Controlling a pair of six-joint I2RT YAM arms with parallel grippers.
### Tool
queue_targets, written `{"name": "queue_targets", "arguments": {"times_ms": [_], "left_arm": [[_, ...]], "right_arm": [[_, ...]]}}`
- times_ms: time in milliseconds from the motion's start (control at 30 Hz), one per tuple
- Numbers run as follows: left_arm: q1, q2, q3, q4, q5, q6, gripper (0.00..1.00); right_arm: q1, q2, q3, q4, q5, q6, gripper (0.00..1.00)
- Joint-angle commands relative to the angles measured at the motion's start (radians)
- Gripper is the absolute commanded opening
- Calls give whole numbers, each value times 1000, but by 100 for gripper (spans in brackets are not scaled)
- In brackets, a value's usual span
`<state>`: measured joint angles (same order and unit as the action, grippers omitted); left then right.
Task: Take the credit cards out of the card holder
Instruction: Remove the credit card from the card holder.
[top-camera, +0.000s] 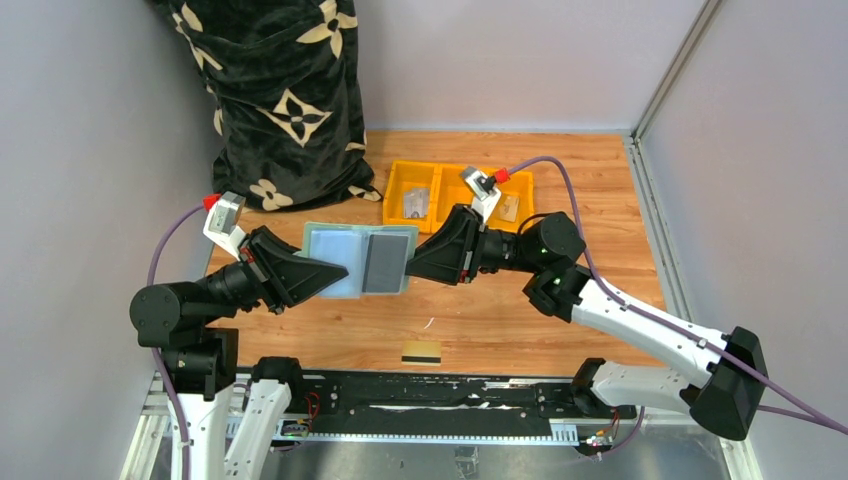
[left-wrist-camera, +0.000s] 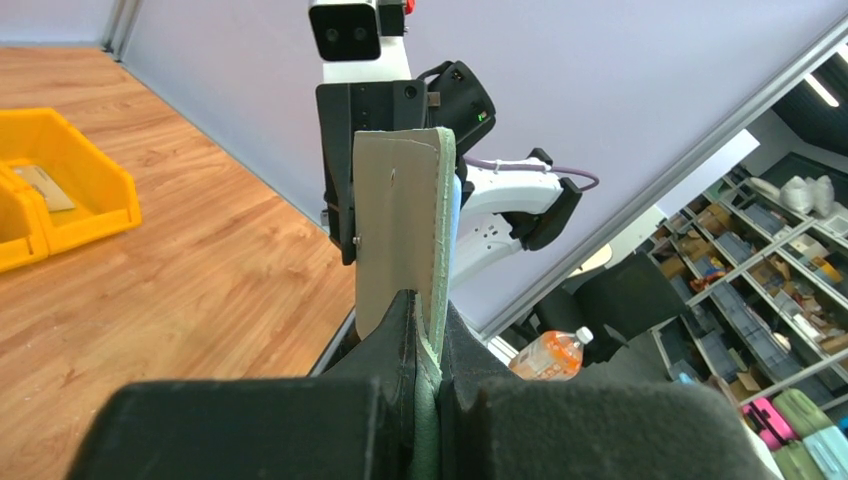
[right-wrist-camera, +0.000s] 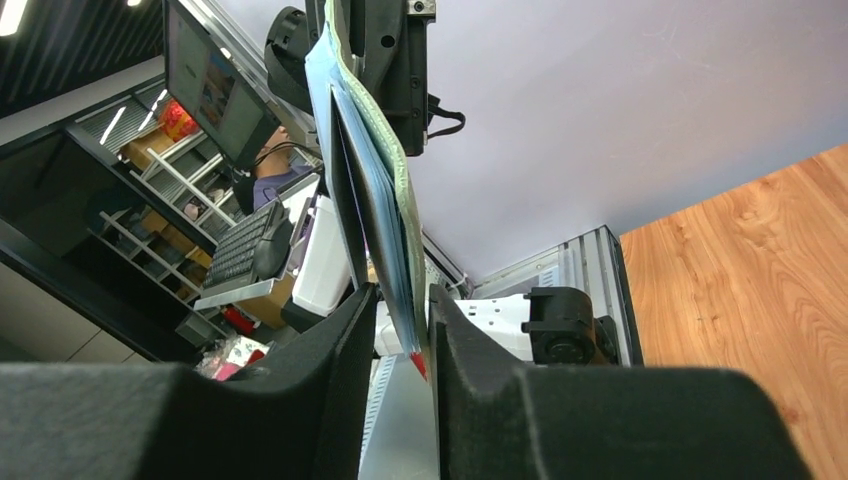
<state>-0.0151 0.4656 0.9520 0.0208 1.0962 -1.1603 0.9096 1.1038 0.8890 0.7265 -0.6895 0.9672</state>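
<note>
The card holder (top-camera: 345, 255) hangs open above the table, pale blue-grey inside facing up, with a dark card (top-camera: 386, 260) in its right pocket. My left gripper (top-camera: 335, 272) is shut on its left edge; the left wrist view shows the jaws (left-wrist-camera: 428, 345) clamped on the green stitched edge of the holder (left-wrist-camera: 400, 220). My right gripper (top-camera: 410, 268) is open, its jaws (right-wrist-camera: 403, 320) straddling the holder's right edge (right-wrist-camera: 385, 180) with a gap on one side. A small red corner (right-wrist-camera: 417, 362) pokes out between them. A yellow-gold card with a black stripe (top-camera: 421, 352) lies on the table near the front edge.
A yellow three-part bin (top-camera: 455, 195) with small items stands behind the right gripper. A black cloth bag with a tan flower pattern (top-camera: 285, 100) stands at the back left. Grey walls close in the table on the left and right.
</note>
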Motion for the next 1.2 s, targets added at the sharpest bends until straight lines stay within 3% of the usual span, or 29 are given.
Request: {"name": "queue_targets", "arguments": {"times_ms": [0,133,533,667,767,833,933,1033,1167], "left_arm": [[3,-5,28,25,3,-10,0],[3,-4,29,25,-1,-10,0],[3,-8,23,25,-1,-10,0],[3,-16,14,25,-1,-2,0],[3,-18,14,-2,-4,36,0],[3,-16,38,-120,-26,134,1],[3,-17,81,-280,-87,305,17],[3,-36,85,-337,-143,397,33],[3,-59,63,-353,-149,433,69]], "right_arm": [[32,-13,40,-29,-12,-46,32],[80,-2,81,-80,-5,-106,45],[162,29,181,-222,112,-189,51],[221,37,243,-338,211,-277,44],[255,39,277,-402,265,-319,31],[269,34,295,-444,311,-351,18],[299,25,342,-559,406,-426,0],[345,36,409,-695,518,-517,0],[422,108,577,-982,773,-651,0]]}}
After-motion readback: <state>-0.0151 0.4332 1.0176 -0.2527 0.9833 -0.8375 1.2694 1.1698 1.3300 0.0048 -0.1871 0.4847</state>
